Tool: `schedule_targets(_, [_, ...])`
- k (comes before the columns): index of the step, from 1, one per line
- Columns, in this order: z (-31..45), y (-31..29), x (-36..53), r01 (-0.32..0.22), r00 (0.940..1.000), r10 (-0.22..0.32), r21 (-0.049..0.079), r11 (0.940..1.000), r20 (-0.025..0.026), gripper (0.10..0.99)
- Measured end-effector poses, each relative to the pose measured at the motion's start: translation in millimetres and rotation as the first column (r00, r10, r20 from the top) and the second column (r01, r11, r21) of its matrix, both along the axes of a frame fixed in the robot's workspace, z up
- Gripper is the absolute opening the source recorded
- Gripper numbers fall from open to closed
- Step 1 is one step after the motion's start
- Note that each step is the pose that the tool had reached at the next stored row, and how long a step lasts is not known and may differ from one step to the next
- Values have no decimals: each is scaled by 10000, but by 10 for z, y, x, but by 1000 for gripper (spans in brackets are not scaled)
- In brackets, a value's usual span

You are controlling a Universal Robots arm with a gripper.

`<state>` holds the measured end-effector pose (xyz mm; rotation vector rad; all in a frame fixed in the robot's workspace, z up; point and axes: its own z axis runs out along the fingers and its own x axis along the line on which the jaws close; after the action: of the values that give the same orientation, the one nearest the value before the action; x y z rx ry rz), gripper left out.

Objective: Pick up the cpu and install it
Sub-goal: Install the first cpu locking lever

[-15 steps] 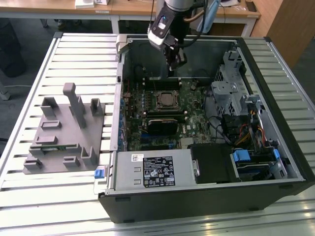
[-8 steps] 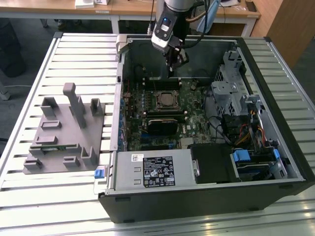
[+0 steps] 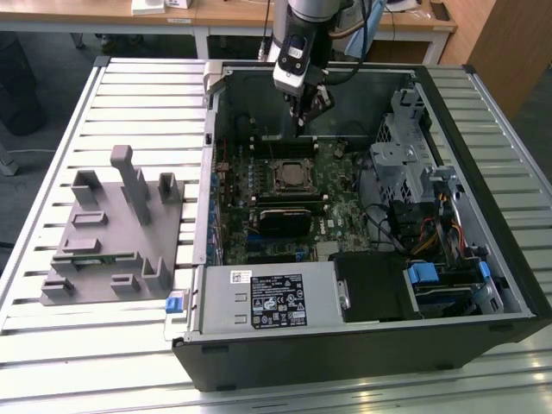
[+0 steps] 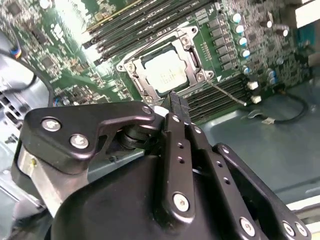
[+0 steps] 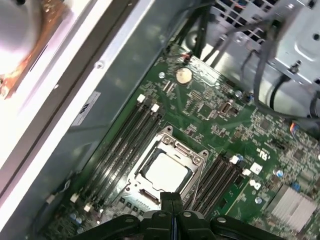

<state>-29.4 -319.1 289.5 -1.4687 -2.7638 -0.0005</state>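
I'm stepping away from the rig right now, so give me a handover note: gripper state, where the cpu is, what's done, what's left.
Gripper: shut, holding nothing, hanging above the motherboard inside the open computer case.
Cpu: lying flat in its socket, silver top up, apart from the gripper.
Done: the cpu sits in the socket.
Left: whether the socket is locked down cannot be told, so check that.

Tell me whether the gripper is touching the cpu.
Apart. In the first wrist view the cpu lies in its socket with its whole silver top bare, and the shut gripper ends short of it.
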Motion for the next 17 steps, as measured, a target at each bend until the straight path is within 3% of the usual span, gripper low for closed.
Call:
schedule_targets(4, [-5,0,0,-735,9973,735,0,9973,0,106])
schedule_targets(9, [-11,0,0,-1628,9867,1628,0,9867,0,106])
schedule_targets(13, [-15,0,0,-2350,9720,2350,0,9720,0,106])
schedule_targets(17, [-20,0,0,-3047,9524,3047,0,9524,0,106])
